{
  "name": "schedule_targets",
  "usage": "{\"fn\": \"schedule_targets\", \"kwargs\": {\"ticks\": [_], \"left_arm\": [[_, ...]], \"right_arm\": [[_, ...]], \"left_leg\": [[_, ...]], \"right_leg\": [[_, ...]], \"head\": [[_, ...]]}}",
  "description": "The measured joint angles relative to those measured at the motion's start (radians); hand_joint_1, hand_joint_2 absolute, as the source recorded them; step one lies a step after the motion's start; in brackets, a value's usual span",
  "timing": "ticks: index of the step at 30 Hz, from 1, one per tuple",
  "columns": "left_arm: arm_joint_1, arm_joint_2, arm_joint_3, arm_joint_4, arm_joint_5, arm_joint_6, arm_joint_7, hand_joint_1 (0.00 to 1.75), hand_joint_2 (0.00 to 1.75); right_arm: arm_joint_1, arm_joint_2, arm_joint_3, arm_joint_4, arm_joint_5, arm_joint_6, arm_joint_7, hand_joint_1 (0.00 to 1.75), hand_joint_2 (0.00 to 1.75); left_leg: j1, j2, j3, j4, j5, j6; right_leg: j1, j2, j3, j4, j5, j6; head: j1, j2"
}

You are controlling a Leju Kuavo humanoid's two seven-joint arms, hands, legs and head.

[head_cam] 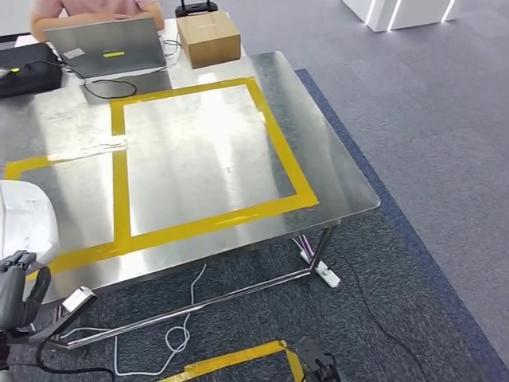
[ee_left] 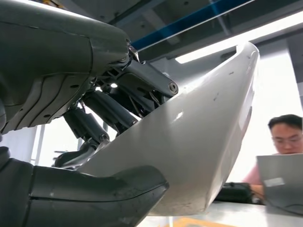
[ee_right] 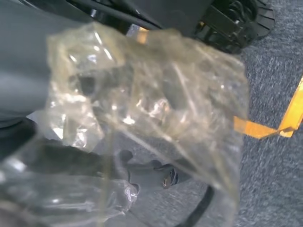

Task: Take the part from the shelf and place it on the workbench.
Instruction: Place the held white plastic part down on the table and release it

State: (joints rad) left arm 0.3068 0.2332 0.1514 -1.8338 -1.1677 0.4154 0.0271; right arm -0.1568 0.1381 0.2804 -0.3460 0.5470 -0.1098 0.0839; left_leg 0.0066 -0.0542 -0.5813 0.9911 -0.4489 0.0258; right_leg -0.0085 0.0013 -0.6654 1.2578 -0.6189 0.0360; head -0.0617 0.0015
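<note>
The part is a white curved shell (head_cam: pixel 24 219) at the workbench's near left corner, just above the steel top (head_cam: pixel 210 151). My left hand (head_cam: pixel 17 290) grips it by its near edge. In the left wrist view the dark fingers (ee_left: pixel 118 109) lie along one side of the shell (ee_left: pixel 200 142) and the thumb (ee_left: pixel 89 189) presses the other side. In the right wrist view, crumpled clear plastic (ee_right: pixel 150 94) covers my right hand (ee_right: pixel 150 172), which hangs over grey carpet. Whether its fingers are apart or closed is hidden.
Yellow tape marks a large rectangle (head_cam: pixel 282 143) on the bench. At the far edge are a laptop (head_cam: pixel 105 46), a cardboard box (head_cam: pixel 208 36), a black bag (head_cam: pixel 27 70) and a seated person (head_cam: pixel 90 8). Cables and a power strip (head_cam: pixel 324 270) lie on the floor below.
</note>
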Motion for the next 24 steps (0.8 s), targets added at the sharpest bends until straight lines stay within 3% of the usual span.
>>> {"fn": "schedule_targets", "kwargs": {"ticks": [1, 3, 5, 7, 8, 9, 11, 12, 13, 14, 15, 16, 18, 20, 22, 23, 24], "left_arm": [[0.000, -0.001, 0.000, 0.000, 0.000, 0.000, 0.000, 1.75, 1.75], [-0.001, -0.002, 0.000, 0.000, 0.000, 0.000, 0.000, 1.75, 1.75], [-0.001, -0.002, 0.000, 0.000, 0.000, 0.000, 0.000, 1.75, 1.75], [0.003, -0.002, 0.001, -0.001, 0.000, 0.000, 0.000, 1.75, 1.75], [0.005, -0.002, 0.002, -0.001, 0.001, 0.000, 0.000, 1.75, 1.75], [0.005, -0.001, 0.002, -0.001, 0.001, 0.000, 0.000, 1.75, 1.75], [0.000, 0.000, 0.002, -0.001, 0.002, 0.000, 0.000, 1.75, 1.75], [-0.002, 0.001, 0.001, -0.001, 0.002, 0.000, 0.000, 1.75, 1.75], [-0.002, 0.000, 0.000, -0.001, 0.002, 0.000, 0.000, 1.75, 1.75], [0.000, 0.000, 0.000, -0.001, 0.002, 0.000, 0.000, 1.75, 1.75], [0.001, 0.000, 0.000, -0.001, 0.002, 0.000, 0.000, 1.75, 1.75], [0.001, 0.000, 0.000, -0.001, 0.002, 0.000, 0.000, 1.75, 1.75], [0.000, 0.001, 0.000, -0.001, 0.002, 0.000, -0.001, 1.75, 1.75], [-0.002, 0.001, 0.000, -0.002, 0.001, 0.000, -0.001, 1.75, 1.75], [0.000, 0.001, 0.000, -0.002, 0.000, 0.000, -0.002, 1.75, 1.75], [0.001, 0.001, 0.000, -0.002, -0.001, 0.000, -0.002, 1.75, 1.75], [0.001, 0.002, 0.000, -0.002, -0.001, 0.000, -0.003, 1.75, 1.75]], "right_arm": [[0.000, 0.000, 0.000, 0.000, 0.000, 0.000, 0.000, 0.00, 0.00], [-0.001, -0.001, 0.000, 0.000, 0.000, 0.000, 0.000, 0.00, 0.00], [-0.001, -0.002, 0.000, 0.000, 0.000, 0.000, 0.000, 0.00, 0.00], [-0.002, -0.002, 0.000, 0.000, 0.000, 0.000, 0.000, 0.00, 0.00], [-0.003, -0.002, 0.000, -0.001, 0.000, 0.000, 0.000, 0.00, 0.00], [-0.004, -0.002, 0.000, -0.001, 0.000, 0.000, 0.000, 0.00, 0.00], [-0.004, -0.002, 0.000, -0.001, -0.001, 0.001, -0.001, 0.00, 0.00], [-0.002, -0.002, 0.000, -0.001, -0.002, 0.001, -0.001, 0.00, 0.00], [-0.001, -0.002, -0.001, -0.001, -0.002, 0.001, -0.001, 0.00, 0.00], [0.000, -0.003, -0.001, 0.000, -0.002, 0.001, -0.001, 0.00, 0.00], [0.000, -0.003, -0.001, 0.000, -0.002, 0.001, -0.001, 0.00, 0.00], [0.000, -0.003, -0.001, 0.000, -0.002, 0.001, -0.001, 0.00, 0.00], [-0.001, -0.003, -0.001, 0.000, -0.002, 0.001, -0.001, 0.00, 0.00], [-0.002, -0.003, -0.001, 0.000, -0.002, 0.001, -0.001, 0.00, 0.00], [-0.003, -0.003, -0.001, 0.000, -0.002, 0.001, -0.002, 0.00, 0.00], [-0.004, -0.003, -0.001, -0.001, -0.002, 0.001, -0.003, 0.00, 0.00], [-0.006, -0.003, -0.001, -0.001, -0.002, 0.001, -0.004, 0.00, 0.00]], "left_leg": [[-0.001, -0.015, 0.002, 0.000, -0.001, -0.001], [-0.001, -0.043, 0.004, 0.002, -0.003, -0.005], [0.003, -0.067, -0.003, 0.004, -0.001, -0.016], [0.007, -0.088, -0.009, 0.004, 0.001, -0.030], [0.006, -0.079, -0.012, 0.011, -0.003, -0.036], [0.005, -0.056, -0.020, 0.030, -0.016, -0.041], [0.003, 0.012, -0.065, 0.128, -0.071, -0.051], [0.005, 0.033, -0.097, 0.195, -0.103, -0.056], [0.008, 0.042, -0.125, 0.252, -0.124, -0.060], [0.012, 0.046, -0.140, 0.281, -0.127, -0.064], [0.014, 0.049, -0.135, 0.270, -0.109, -0.067], [0.016, 0.056, -0.111, 0.224, -0.076, -0.068], [0.012, 0.105, -0.040, 0.086, -0.014, -0.066], [0.004, 0.142, -0.005, 0.014, 0.000, -0.053], [0.001, 0.126, -0.008, 0.012, -0.005, -0.038], [0.003, 0.113, -0.008, 0.011, -0.005, -0.032], [0.004, 0.101, -0.008, 0.010, -0.004, -0.025]], "right_leg": [[0.000, 0.009, 0.022, -0.063, 0.045, -0.005], [-0.003, 0.054, 0.081, -0.205, 0.112, -0.016], [-0.004, 0.082, 0.111, -0.263, 0.124, -0.021], [-0.003, 0.064, 0.119, -0.270, 0.124, -0.026], [-0.005, 0.051, 0.123, -0.274, 0.125, -0.031], [-0.007, 0.038, 0.127, -0.279, 0.127, -0.036], [-0.008, 0.009, 0.135, -0.285, 0.125, -0.045], [-0.007, -0.006, 0.136, -0.286, 0.123, -0.047], [-0.007, -0.021, 0.137, -0.285, 0.121, -0.047], [-0.007, -0.036, 0.139, -0.285, 0.118, -0.047], [-0.007, -0.049, 0.141, -0.284, 0.116, -0.046], [-0.007, -0.062, 0.144, -0.283, 0.112, -0.043], [-0.003, -0.086, 0.154, -0.279, 0.101, -0.034], [0.005, -0.107, 0.162, -0.278, 0.092, -0.024], [0.009, -0.130, 0.168, -0.280, 0.086, -0.016], [0.007, -0.131, 0.170, -0.278, 0.079, -0.010], [0.005, -0.115, 0.164, -0.263, 0.065, -0.005]], "head": [[0.000, 0.000], [-0.001, 0.000], [-0.001, 0.000], [0.000, 0.000], [-0.001, 0.000], [-0.005, 0.000], [-0.013, 0.000], [-0.015, 0.000], [-0.015, 0.000], [-0.015, 0.000], [-0.015, 0.000], [-0.015, 0.000], [-0.016, 0.000], [-0.016, 0.000], [-0.014, 0.000], [-0.014, 0.000], [-0.012, 0.000]]}}
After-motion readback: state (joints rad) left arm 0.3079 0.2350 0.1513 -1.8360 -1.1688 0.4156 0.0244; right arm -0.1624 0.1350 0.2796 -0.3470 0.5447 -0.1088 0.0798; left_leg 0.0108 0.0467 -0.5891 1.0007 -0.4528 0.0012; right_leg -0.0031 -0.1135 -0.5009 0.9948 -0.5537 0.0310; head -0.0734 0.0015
